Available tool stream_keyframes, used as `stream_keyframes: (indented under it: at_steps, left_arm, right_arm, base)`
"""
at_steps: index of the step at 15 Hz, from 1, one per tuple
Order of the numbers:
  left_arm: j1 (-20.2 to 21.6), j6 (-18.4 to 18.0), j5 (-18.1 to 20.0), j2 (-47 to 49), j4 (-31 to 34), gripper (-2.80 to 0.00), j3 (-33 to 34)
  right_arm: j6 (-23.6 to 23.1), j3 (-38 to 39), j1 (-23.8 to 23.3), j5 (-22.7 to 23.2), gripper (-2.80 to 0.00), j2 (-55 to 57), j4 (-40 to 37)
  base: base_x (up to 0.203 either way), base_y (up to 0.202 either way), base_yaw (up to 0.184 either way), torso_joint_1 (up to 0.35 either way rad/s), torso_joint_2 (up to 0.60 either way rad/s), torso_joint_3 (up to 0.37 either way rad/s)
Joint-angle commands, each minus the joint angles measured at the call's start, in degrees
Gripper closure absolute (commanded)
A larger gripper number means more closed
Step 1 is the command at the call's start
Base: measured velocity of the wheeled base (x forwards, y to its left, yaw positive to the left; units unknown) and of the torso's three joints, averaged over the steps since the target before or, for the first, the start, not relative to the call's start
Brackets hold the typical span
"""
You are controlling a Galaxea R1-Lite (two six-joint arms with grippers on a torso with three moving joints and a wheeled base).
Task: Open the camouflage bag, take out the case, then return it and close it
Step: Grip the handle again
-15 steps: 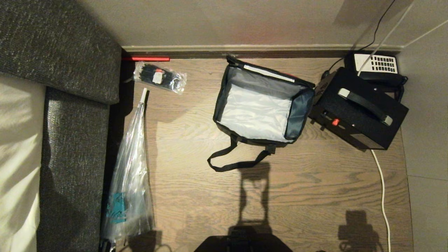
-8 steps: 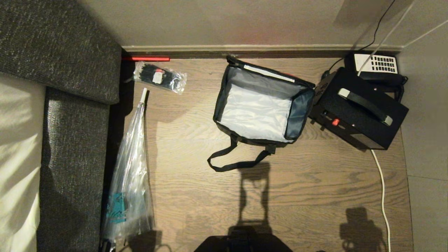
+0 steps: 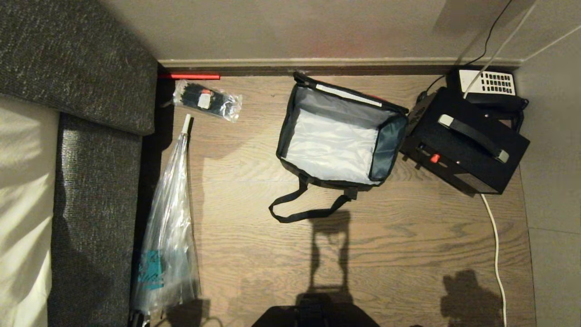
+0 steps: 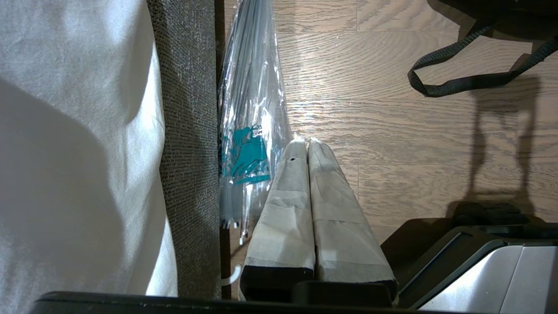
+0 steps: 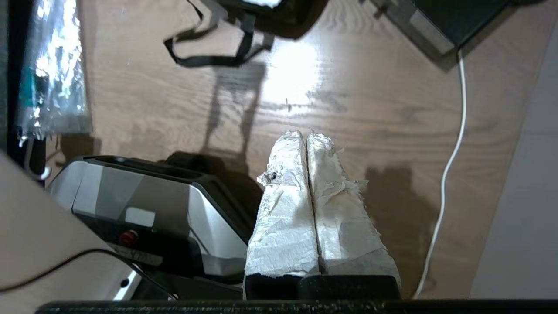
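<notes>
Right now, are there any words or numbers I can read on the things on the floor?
None can be read.
Black-and-white desk telephone: keypad marks too small.
Long clear folded umbrella: teal print, no readable letters.
Small clear plastic bag: red-and-white label too small.

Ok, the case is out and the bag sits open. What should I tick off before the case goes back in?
1. Camouflage bag open, silvery lining exposed: ok.
2. Bag interior empty: ok, only lining shows.
3. Case reachable: ok, it stands on the floor right of the bag, against its side, top handle up.
4. Case free of clutter: not ok, the desk telephone sits close behind it and a white cable runs by it.
5. Right hand ready to grasp: not ok, it is shut and empty above bare floor.
6. Left hand clear of the path: ok, shut, by the clear folded umbrella.
</notes>
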State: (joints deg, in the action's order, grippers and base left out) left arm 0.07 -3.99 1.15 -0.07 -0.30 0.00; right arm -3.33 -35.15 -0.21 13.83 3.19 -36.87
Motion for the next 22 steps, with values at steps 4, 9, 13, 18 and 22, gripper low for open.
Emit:
stream_keyframes:
  at_steps: [4, 9, 13, 18, 22]
  left_arm:
    - [0.0, 0.0, -0.1, 0.1, -0.1, 0.0, 0.1]
    - [0.0, 0.0, 0.0, 0.1, -0.1, 0.0, 0.1]
    - [0.0, 0.0, 0.0, 0.1, -0.1, 0.0, 0.1]
    - [0.0, 0.0, 0.0, 0.1, -0.1, 0.0, 0.1]
    - [0.0, 0.0, -0.1, 0.1, -0.1, 0.0, 0.1]
  right_arm:
    - [-7.8, 1.7, -2.7, -4.4, 0.0, 33.0, 18.8]
    - [-24.9, 11.3, -4.3, -8.3, 0.0, 60.9, 57.1]
    - [-31.3, 12.7, -2.3, -12.7, 0.0, 79.6, 81.1]
    - [-33.6, 7.6, -1.2, -22.7, 0.0, 98.0, 101.6]
    - [-39.4, 4.3, -1.5, -30.9, 0.0, 104.6, 111.5]
  base:
    - [0.0, 0.0, 0.0, 0.0, 0.0, 0.0]
    - [0.0, 0.0, 0.0, 0.0, 0.0, 0.0]
    - [0.0, 0.0, 0.0, 0.0, 0.0, 0.0]
    - [0.0, 0.0, 0.0, 0.0, 0.0, 0.0]
    - [0.0, 0.0, 0.0, 0.0, 0.0, 0.0]
